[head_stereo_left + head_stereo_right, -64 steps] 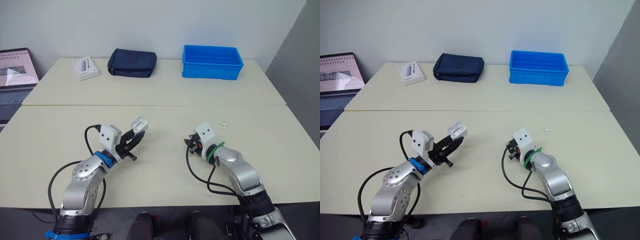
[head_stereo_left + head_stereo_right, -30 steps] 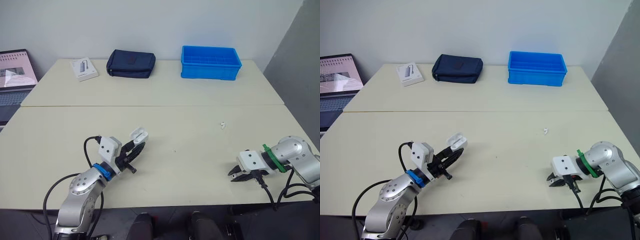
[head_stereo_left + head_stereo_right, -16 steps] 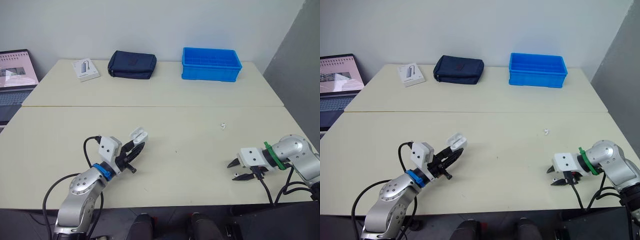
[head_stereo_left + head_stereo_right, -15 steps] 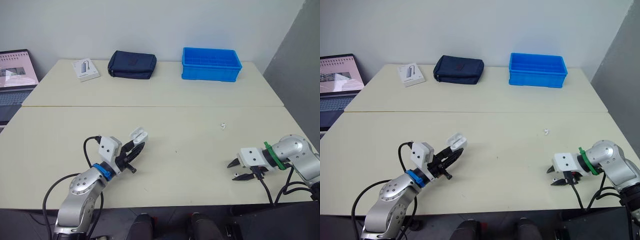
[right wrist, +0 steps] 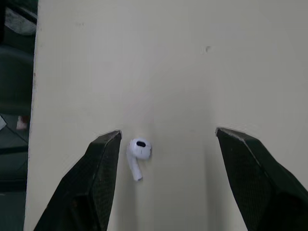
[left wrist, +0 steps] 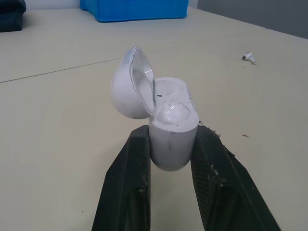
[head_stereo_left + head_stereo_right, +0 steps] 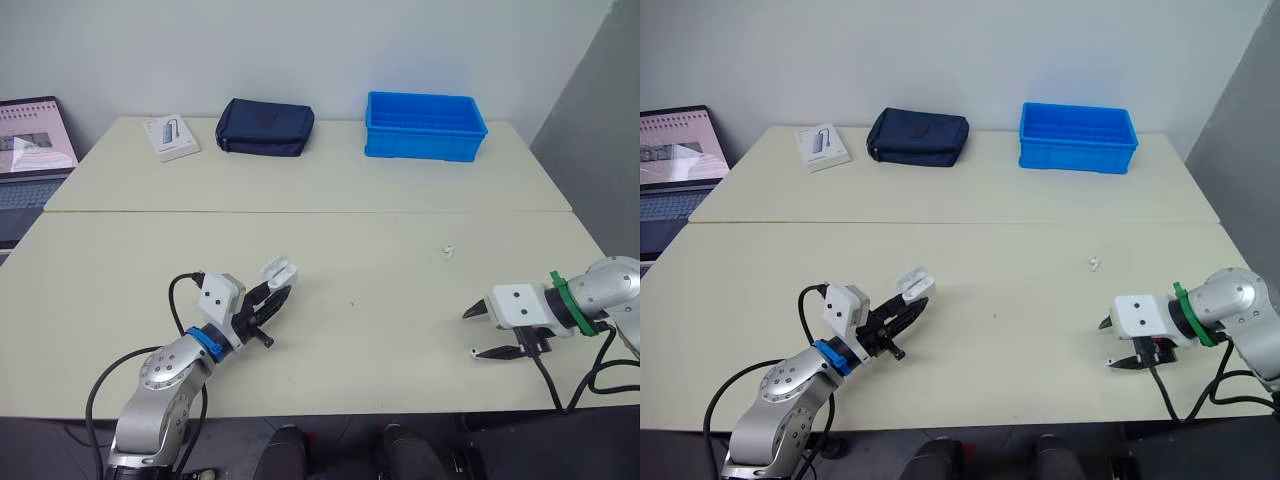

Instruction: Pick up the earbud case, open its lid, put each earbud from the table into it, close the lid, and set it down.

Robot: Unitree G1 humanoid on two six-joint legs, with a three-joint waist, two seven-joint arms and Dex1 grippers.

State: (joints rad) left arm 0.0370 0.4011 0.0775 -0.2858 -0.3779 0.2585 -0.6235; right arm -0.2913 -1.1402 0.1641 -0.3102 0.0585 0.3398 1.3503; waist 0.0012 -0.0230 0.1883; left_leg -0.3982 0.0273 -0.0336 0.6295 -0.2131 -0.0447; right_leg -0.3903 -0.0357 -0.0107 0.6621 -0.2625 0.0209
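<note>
Head view first: in the lower left of the frame the left pincer (image 7: 270,297) is clamped on the earbud case (image 7: 279,270), whose lid is thrown back. It reads as a steady cradle, with the mouth kept up and ready for loading. At the lower right, the right pincer (image 7: 473,333) hangs over the tabletop (image 7: 350,380) with its fingers spread wide and nothing in them. A loose earbud (image 7: 448,251) lies right of centre, well apart from both pincers. The blue bin (image 7: 425,125), dark pouch (image 7: 264,127) and laptop (image 7: 35,150) sit along the top and upper left of the frame, out of play.

Left wrist view: the two fingers (image 6: 130,183) pinch the case low on its body, one on each side and well under the hinge. That leaves the lid (image 6: 129,84) and the wells clear, which looks deliberate. Whether a bud already sits in a well, I can't tell. The loose earbud lies far beyond the case.

Right wrist view: the wide-open fingers straddle an earbud (image 5: 138,153) lying flat on the tabletop near its edge, just beside one finger and well apart from the other. I can't tell whether it is the same bud seen from the head. The wide spread looks like the set-up for a pinch — though off-centre like that, the bud could get nudged instead of caught.
</note>
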